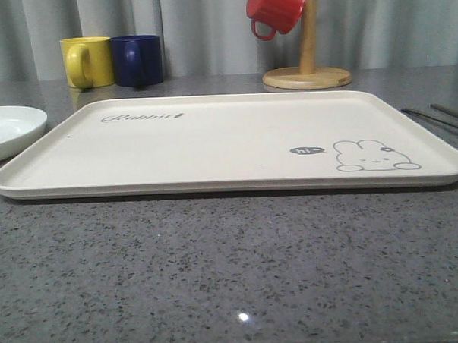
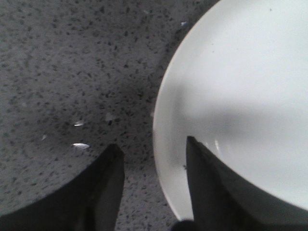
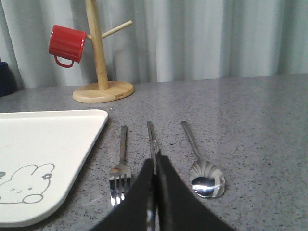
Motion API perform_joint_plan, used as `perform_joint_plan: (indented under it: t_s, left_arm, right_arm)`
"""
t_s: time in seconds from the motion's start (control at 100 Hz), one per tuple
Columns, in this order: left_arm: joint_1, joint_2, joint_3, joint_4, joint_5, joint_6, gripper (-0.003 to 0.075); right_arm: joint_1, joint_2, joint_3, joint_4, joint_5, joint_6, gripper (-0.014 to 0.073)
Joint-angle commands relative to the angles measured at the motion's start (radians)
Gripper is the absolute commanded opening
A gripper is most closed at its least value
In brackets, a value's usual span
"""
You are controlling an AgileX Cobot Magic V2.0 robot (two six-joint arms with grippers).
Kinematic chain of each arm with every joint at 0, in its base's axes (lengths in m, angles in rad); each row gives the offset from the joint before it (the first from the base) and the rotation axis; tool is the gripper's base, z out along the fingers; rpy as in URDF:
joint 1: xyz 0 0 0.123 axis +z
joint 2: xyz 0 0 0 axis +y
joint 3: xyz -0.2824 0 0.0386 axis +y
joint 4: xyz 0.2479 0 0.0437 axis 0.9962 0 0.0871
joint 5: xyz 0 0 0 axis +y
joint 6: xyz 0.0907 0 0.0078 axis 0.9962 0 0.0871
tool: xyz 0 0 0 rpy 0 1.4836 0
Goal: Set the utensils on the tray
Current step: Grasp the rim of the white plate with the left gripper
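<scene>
The cream tray [image 1: 212, 142] with a grey bunny drawing lies flat mid-table, nothing on it. To its right, three silver utensils lie side by side on the grey counter: a fork [image 3: 121, 168] nearest the tray [image 3: 48, 144], a knife [image 3: 152, 137] in the middle, a spoon [image 3: 204, 178] furthest out. My right gripper [image 3: 156, 161] is shut and holds nothing; the knife's handle shows beyond the fingertips. In the front view thin utensil handles [image 1: 439, 117] show at the far right. My left gripper [image 2: 153, 144] is open and holds nothing, straddling the rim of a white plate [image 2: 240, 86].
The round white plate [image 1: 7, 128] sits left of the tray. A yellow mug [image 1: 87, 62] and a blue mug [image 1: 137, 60] stand at the back left. A wooden mug tree [image 1: 308, 62] with a red mug [image 1: 275, 8] hanging on it stands at the back right.
</scene>
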Motion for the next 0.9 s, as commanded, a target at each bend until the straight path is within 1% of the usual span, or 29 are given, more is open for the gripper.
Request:
perform_joint_plan:
  t_s: [0.0,0.28,0.38,0.43,0.49,0.51,0.55,0.56,0.57,0.59,0.77,0.89]
  left_arm:
    - [0.001,-0.018,-0.034,-0.069,-0.029,0.028,0.03]
    - [0.001,0.024,-0.034,-0.077,-0.033,0.032,0.03]
    - [0.001,0.034,-0.034,-0.077,-0.033,0.032,0.0281]
    - [0.001,0.035,-0.034,-0.077,-0.033,0.032,0.0238]
    - [0.001,0.035,-0.034,-0.075,-0.027,0.033,0.0161]
    - [0.001,0.035,-0.034,-0.073,-0.025,0.034,0.0113]
    - [0.001,0.035,-0.034,-0.069,-0.023,0.034,0.0047]
    - [0.001,0.035,-0.034,-0.069,-0.021,0.034,0.0007]
    - [0.001,0.035,-0.034,-0.069,-0.021,0.034,0.0007]
    - [0.001,0.035,-0.034,-0.069,-0.021,0.034,-0.0017]
    - [0.003,0.02,-0.034,-0.067,-0.015,0.044,-0.0017]
    - [0.003,-0.03,-0.034,-0.067,-0.013,0.053,-0.0017]
  right_arm:
    - [-0.007,-0.017,-0.016,0.0,-0.082,-0.009,-0.0078]
    - [-0.007,-0.017,-0.016,0.0,-0.082,-0.009,-0.0078]
    - [-0.007,-0.017,-0.016,0.0,-0.082,-0.009,-0.0078]
    - [-0.007,-0.017,-0.016,0.0,-0.082,-0.009,-0.0078]
    - [-0.007,-0.017,-0.016,0.0,-0.082,-0.009,-0.0078]
    - [-0.007,-0.017,-0.016,0.0,-0.082,-0.009,-0.0078]
    - [-0.007,-0.017,-0.016,0.0,-0.082,-0.009,-0.0078]
    - [-0.007,-0.017,-0.016,0.0,-0.082,-0.009,-0.0078]
    - [-0.007,-0.017,-0.016,0.0,-0.082,-0.009,-0.0078]
    - [-0.007,-0.017,-0.016,0.0,-0.082,-0.009,-0.0078]
    - [-0.007,-0.017,-0.016,0.0,-0.082,-0.009,-0.0078]
    - [-0.007,-0.017,-0.016,0.0,-0.082,-0.009,-0.0078]
